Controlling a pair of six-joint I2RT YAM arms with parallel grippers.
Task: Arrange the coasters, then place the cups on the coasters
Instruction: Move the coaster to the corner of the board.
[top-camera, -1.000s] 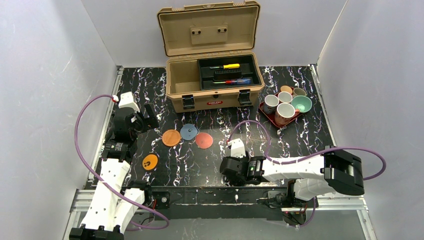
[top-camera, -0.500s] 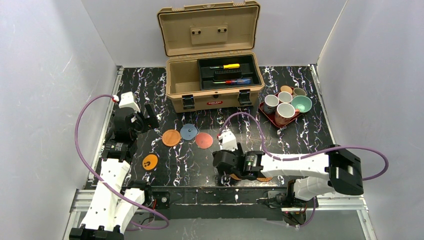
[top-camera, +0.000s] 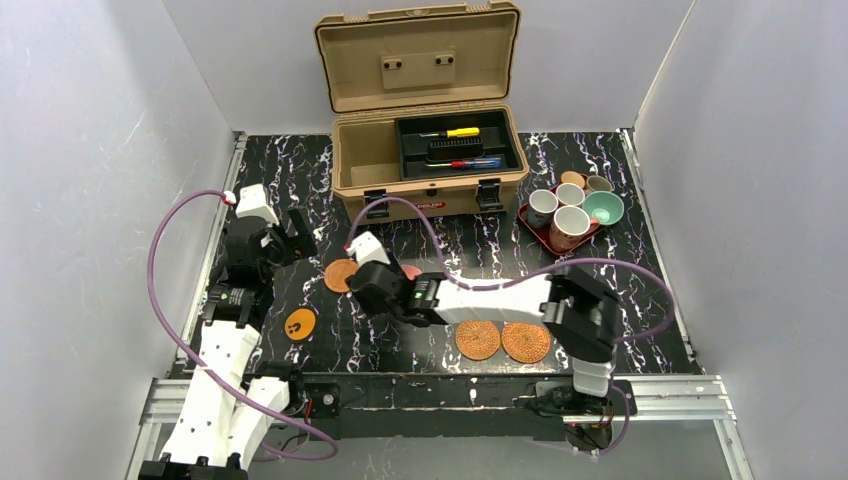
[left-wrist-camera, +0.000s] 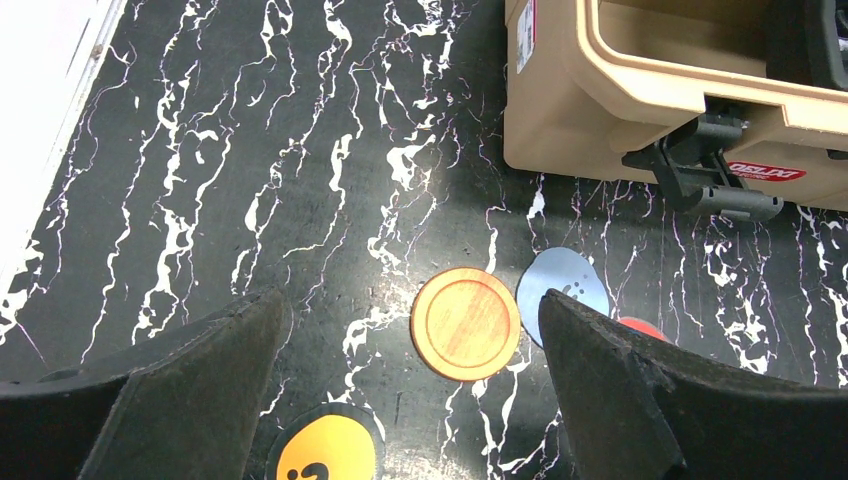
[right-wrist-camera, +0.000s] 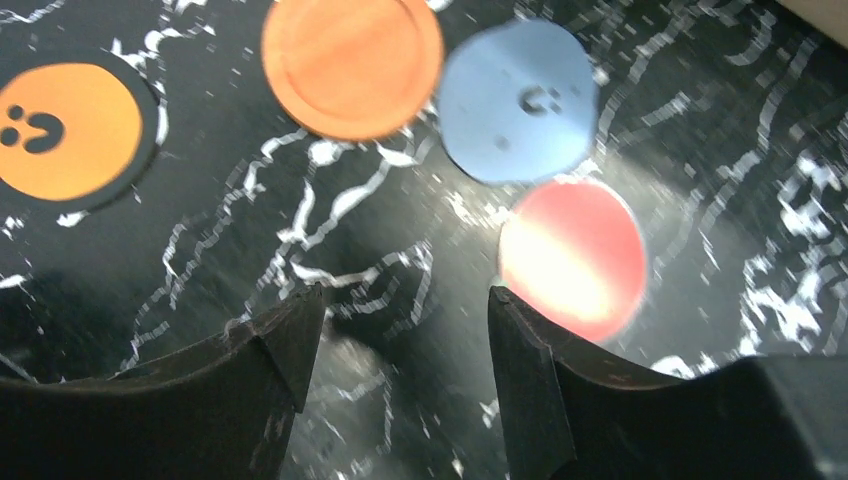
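Two woven coasters (top-camera: 478, 340) (top-camera: 526, 342) lie side by side near the front edge. The wooden coaster (right-wrist-camera: 352, 65), blue-grey coaster (right-wrist-camera: 518, 98) and pinkish-red coaster (right-wrist-camera: 572, 258) cluster mid-table, with the orange black-marked coaster (right-wrist-camera: 70, 130) to their left. My right gripper (right-wrist-camera: 405, 300) hovers open just in front of that cluster with nothing between its fingers; from above it (top-camera: 362, 292) hides the blue-grey disc. My left gripper (left-wrist-camera: 410, 310) stands wide open and unladen above the bare table to the left of and behind the wooden coaster (left-wrist-camera: 466, 323). The cups (top-camera: 570, 222) stand together on the tray.
An open tan toolbox (top-camera: 430, 150) holding screwdrivers stands at the back centre. The dark red tray (top-camera: 532, 228) sits at the back right. White walls close in both sides. The right arm's purple cable (top-camera: 470, 285) loops over the table's middle.
My right arm has swung left from the front edge to the coaster cluster, uncovering the two woven coasters. The left arm has not moved.
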